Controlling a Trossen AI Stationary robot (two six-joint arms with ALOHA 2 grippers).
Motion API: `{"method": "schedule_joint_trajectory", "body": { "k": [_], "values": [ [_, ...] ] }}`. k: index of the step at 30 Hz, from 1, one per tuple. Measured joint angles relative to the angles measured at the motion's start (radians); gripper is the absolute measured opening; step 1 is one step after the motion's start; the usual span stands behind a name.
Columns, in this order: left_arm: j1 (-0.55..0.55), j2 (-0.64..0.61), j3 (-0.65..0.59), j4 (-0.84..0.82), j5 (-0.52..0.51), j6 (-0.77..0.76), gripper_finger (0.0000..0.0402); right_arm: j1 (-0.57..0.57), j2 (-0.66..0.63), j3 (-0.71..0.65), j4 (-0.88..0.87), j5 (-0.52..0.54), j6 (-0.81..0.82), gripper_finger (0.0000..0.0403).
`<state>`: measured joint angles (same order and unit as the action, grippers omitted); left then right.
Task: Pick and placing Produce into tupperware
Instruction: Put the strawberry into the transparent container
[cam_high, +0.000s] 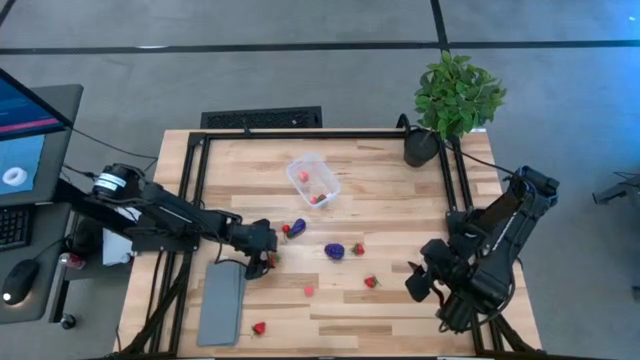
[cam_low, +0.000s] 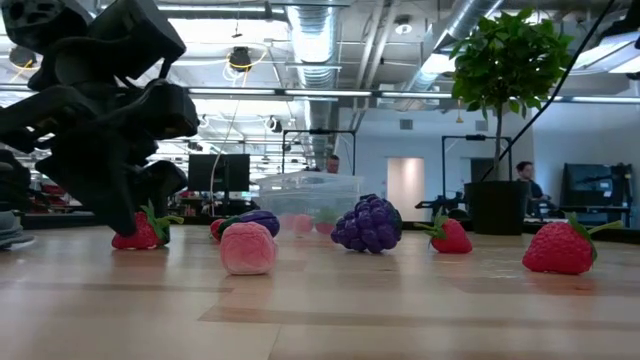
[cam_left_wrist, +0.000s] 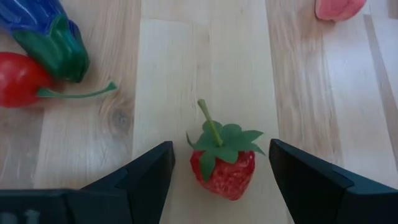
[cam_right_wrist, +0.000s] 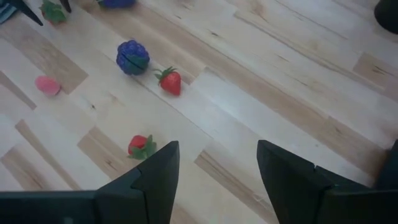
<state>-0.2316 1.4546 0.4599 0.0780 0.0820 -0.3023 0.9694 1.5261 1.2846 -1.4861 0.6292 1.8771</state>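
- A strawberry (cam_left_wrist: 222, 167) sits on the table between the open fingers of the left gripper (cam_left_wrist: 221, 171), not held yet.
- Next, the fingers should close on it.
- The tub (cam_high: 314, 181) waits farther back.
- The right gripper (cam_right_wrist: 217, 168) hangs open, empty.

2 dark jointed arms, blk wedge-shaped gripper fingers (cam_left_wrist: 149, 180).

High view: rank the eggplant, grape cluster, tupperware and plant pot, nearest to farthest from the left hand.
1. Eggplant, just beyond the left hand, toward the table's middle.
2. Grape cluster, farther toward the right arm.
3. Tupperware, toward the far edge.
4. Plant pot, far right corner.
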Motion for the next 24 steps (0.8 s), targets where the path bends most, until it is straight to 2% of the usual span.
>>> {"method": "schedule_joint_trajectory", "body": {
  "k": [11, 24],
  "values": [
    [-0.003, 0.001, 0.000, -0.004, -0.009, -0.006, 0.0257, 0.006, 0.000, 0.000, -0.003, 0.000, 0.000, 0.0240],
    [-0.002, 0.002, 0.000, -0.011, -0.030, -0.008, 0.0165, 0.005, 0.000, 0.000, -0.006, 0.000, 0.000, 0.0240]
  ]
}}
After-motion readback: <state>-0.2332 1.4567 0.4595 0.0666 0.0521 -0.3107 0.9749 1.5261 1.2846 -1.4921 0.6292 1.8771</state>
